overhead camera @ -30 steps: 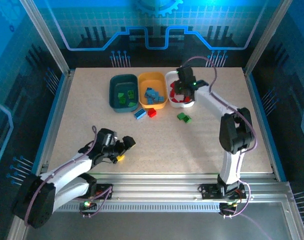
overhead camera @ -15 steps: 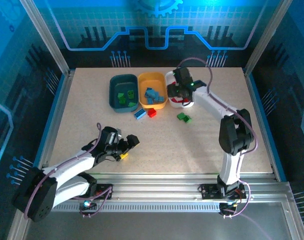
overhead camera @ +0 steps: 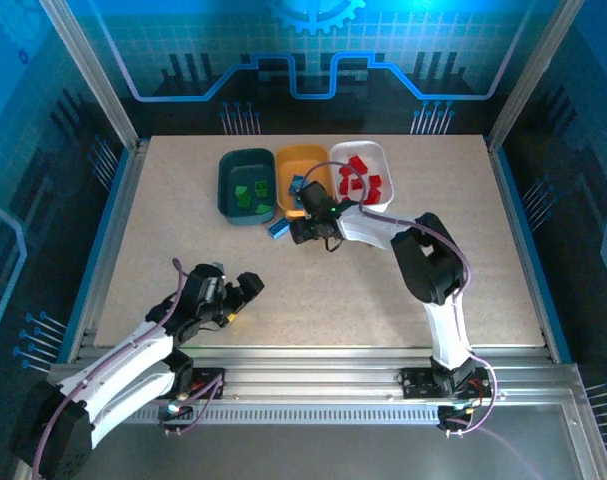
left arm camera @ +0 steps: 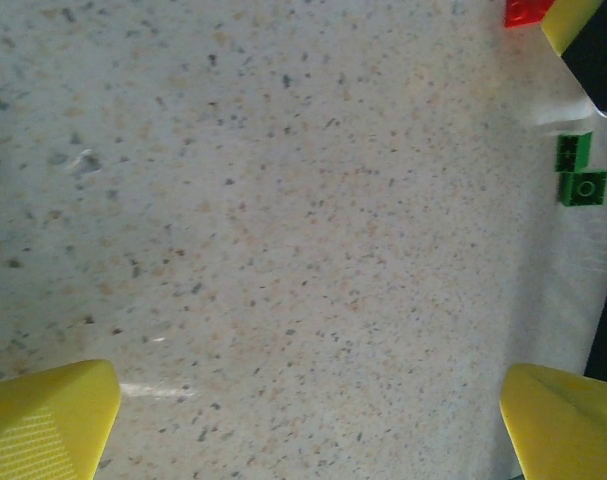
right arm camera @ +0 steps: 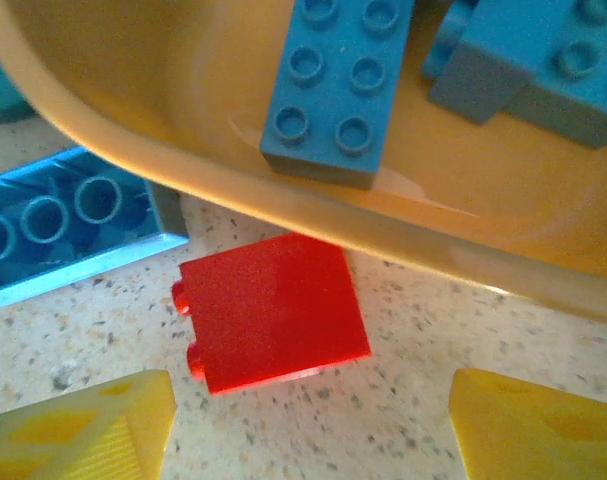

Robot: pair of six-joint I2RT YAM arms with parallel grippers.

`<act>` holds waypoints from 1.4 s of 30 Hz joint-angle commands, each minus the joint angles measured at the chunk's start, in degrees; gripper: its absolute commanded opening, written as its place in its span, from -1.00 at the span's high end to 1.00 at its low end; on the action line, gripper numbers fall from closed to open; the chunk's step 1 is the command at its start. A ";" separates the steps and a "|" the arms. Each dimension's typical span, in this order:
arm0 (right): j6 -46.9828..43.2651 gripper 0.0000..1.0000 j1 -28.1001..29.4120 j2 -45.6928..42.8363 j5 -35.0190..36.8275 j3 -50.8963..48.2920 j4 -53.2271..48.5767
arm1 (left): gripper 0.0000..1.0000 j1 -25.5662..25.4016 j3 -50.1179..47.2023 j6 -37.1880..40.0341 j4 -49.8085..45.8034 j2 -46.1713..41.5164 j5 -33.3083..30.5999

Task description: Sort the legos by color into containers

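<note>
The left fingers point(left arm camera: 43, 420) stand wide apart over bare counter point(left arm camera: 283, 250) near the front. Farther back, the teal tray point(overhead camera: 226, 185) holds green legos point(overhead camera: 248, 190), and a light blue lego point(right arm camera: 63, 235) and a red lego point(right arm camera: 273, 310) lie just beside the orange tray point(right arm camera: 133, 120). The right fingers point(right arm camera: 83, 430) are spread by the red one, holding nothing, and the white tray point(overhead camera: 373, 150) holds red legos point(overhead camera: 355, 175).
</note>
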 commanded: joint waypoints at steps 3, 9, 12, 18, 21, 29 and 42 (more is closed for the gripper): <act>0.09 -0.48 0.10 2.59 -0.52 3.39 1.30 | -0.98 0.57 -1.59 -0.73 -1.40 -0.58 -0.94; -0.52 -0.40 0.97 4.38 2.16 4.41 1.66 | -0.98 0.75 -1.38 -0.67 -0.73 -0.10 -0.68; -0.63 -0.34 1.22 5.39 3.70 5.38 1.69 | -0.98 0.80 -0.90 -0.40 -0.86 0.32 -0.61; -0.61 -0.05 1.41 6.53 4.40 6.87 0.39 | -0.98 0.84 0.05 0.41 -1.78 1.03 -0.13; -0.90 0.09 1.82 4.81 4.66 4.70 1.28 | -0.98 0.93 0.20 0.54 -1.92 0.99 -0.17; -2.46 0.20 3.09 -7.14 5.98 -6.52 3.65 | -0.98 1.02 1.33 1.78 -2.41 1.57 -0.64; 0.53 0.17 -12.31 -15.14 4.18 -1.83 -2.90 | -0.94 0.93 29.67 20.82 -5.47 34.69 -5.54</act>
